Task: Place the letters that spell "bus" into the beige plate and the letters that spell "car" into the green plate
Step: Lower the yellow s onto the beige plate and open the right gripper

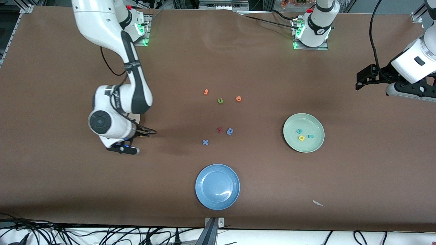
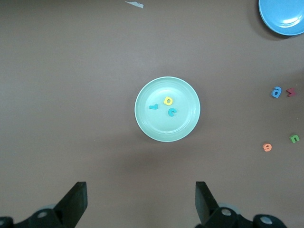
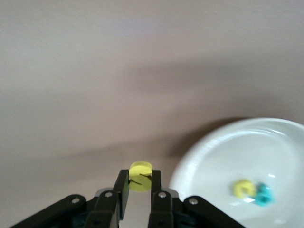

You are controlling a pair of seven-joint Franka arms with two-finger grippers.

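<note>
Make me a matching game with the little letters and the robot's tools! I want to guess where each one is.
Things:
A. yellow s
B. teal c
C. blue x
D. left tool

Places or states:
1. lying on the brown table
2. open, holding nothing
3. in the green plate
4. pinched in the right tool

Pairs: A-4, B-3, C-1, D-2

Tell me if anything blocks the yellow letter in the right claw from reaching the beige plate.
Nothing visible does. The right claw is shut on the yellow s, right beside the beige plate, with only bare table between them.
</note>
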